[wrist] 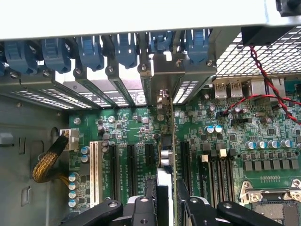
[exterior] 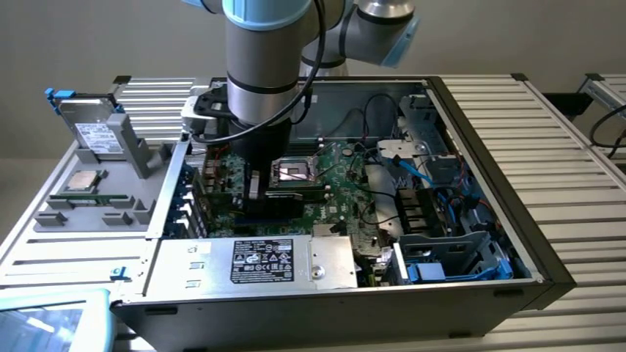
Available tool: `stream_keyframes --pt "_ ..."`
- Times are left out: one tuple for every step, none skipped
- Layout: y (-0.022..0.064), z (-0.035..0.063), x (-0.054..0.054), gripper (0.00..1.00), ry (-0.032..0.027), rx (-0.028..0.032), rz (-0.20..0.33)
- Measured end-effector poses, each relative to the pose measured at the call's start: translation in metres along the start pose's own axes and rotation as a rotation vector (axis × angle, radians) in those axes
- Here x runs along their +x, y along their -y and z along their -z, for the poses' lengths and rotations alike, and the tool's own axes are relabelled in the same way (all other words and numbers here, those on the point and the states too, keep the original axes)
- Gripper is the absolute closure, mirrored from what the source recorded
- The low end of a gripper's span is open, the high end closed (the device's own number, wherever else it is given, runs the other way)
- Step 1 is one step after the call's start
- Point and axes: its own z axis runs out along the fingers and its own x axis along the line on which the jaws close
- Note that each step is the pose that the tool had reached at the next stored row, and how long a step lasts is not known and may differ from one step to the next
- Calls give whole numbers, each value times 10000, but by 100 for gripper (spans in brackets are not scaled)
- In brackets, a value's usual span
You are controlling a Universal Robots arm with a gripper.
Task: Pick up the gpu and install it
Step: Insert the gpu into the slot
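Note:
The gpu (wrist: 165, 155) shows edge-on in the wrist view, a thin upright card standing over the green motherboard (wrist: 225, 141) among the black expansion slots (wrist: 131, 165). Its silver end bracket (wrist: 163, 75) reaches the rear slot openings under the blue clips (wrist: 94, 52). My gripper (wrist: 167, 205) is shut on the card, one black finger (wrist: 149, 202) on each side. In the exterior view the arm reaches straight down into the open computer case (exterior: 489, 132), with the gripper (exterior: 259, 198) low over the board beside the CPU socket (exterior: 293, 172). Whether the card sits fully in its slot I cannot tell.
A silver hard drive (exterior: 96, 132) and a square CPU chip (exterior: 85, 180) lie on the grey tray at the exterior view's left. The power supply (exterior: 264, 260) fills the left part of the case's near side. Blue cables (exterior: 421, 172), a red-black twisted wire (wrist: 268, 80) and a braided cable (wrist: 47, 160) run nearby.

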Motion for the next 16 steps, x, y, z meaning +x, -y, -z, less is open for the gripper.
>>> stream_keyframes --pt "0 5 0 72 1 -2 2" --pt "-1 14 2 72 -1 -11 2" --pt "-2 24 4 72 -8 -20 1" --pt "-3 28 5 72 -5 -22 0" --pt "-4 35 5 72 -6 -25 0" --pt "-5 38 5 72 -6 -26 -1" --pt "-5 39 6 72 -6 -29 -1" --pt "-5 40 8 72 -7 -32 -1" --pt "-4 41 14 72 -11 -34 0" --pt "-4 41 21 72 -10 -34 5" --pt "-4 41 27 72 -11 -34 10" --pt "-4 41 30 72 -11 -34 14" --pt "-4 41 34 72 -12 -34 17" --pt "-4 41 35 72 -11 -34 18" --pt "-4 41 35 72 -11 -34 18" --pt "-3 41 35 72 -11 -34 19"
